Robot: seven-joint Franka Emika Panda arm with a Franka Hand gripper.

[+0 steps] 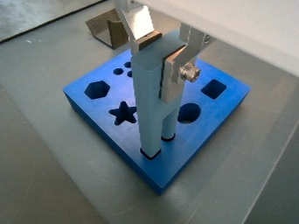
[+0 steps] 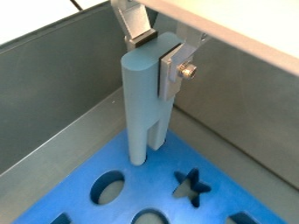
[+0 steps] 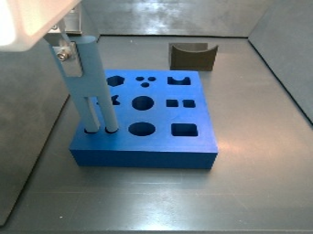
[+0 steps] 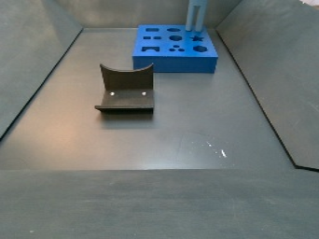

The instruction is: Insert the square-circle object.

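Note:
The square-circle object (image 1: 152, 96) is a long pale-blue peg that stands upright. Its lower end sits in a hole at a corner of the dark-blue block (image 1: 149, 173); how deep it goes I cannot tell. My gripper (image 1: 160, 48) is above the block and shut on the peg's top end, one finger (image 1: 176, 68) flat against its side. The peg (image 2: 142, 105), the gripper (image 2: 156, 48) and the block (image 2: 73, 203) show in both wrist views. In a side view the peg (image 3: 93, 101) stands at the block's (image 3: 166, 117) front left corner under the gripper (image 3: 68, 50). The peg (image 4: 196, 14) also shows far back in a side view.
The block (image 4: 174, 58) has several shaped holes, among them a star (image 1: 121, 112) and a round hole (image 3: 142, 130). A small dark brown block with a curved notch (image 4: 125, 91) lies apart from it on the grey floor (image 3: 192, 55). Grey walls enclose the floor.

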